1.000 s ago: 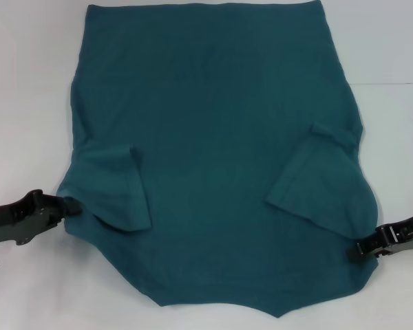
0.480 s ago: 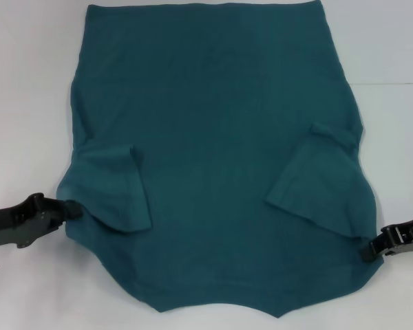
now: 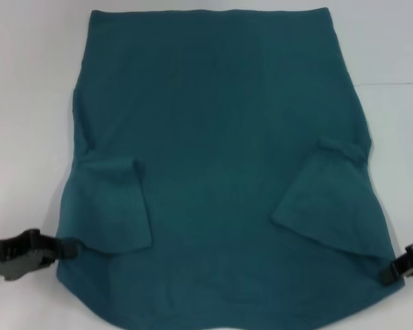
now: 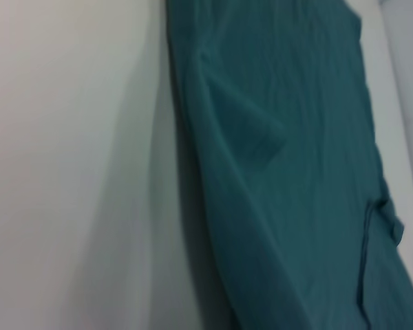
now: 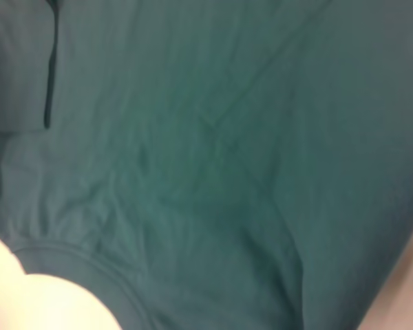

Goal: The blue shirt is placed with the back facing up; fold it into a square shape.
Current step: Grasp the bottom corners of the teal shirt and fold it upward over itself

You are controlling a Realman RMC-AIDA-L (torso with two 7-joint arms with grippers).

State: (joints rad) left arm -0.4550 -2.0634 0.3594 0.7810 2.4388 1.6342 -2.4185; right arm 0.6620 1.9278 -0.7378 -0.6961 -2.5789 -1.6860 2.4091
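The blue shirt (image 3: 220,158) lies spread on the white surface (image 3: 27,82), plain side up, and fills most of the head view. Its straight edge sits at the far side; the near portion runs out past the lower edge of the picture. Both short sleeves are folded inward onto the body of the garment: the left sleeve (image 3: 113,206) lies as a flap near the left edge, the right sleeve (image 3: 330,199) as a slanted flap near the right edge, with a small bunched crease at its upper end.

The left hand (image 3: 65,249) is at the shirt's near left edge, low over the surface, its black fingertips meeting the fabric at the side seam. It appears closed on that edge of the cloth (the contact point is partly hidden by fabric). The right hand (image 3: 392,273) is at the opposite near edge, likewise touching the cloth where the fabric ends; its fingers are pinched on the cloth.

The left wrist view shows the shirt's side edge against the white surface, with a raised fold in the cloth. The right wrist view is almost wholly filled by wrinkled teal fabric, including a hemmed sleeve edge.
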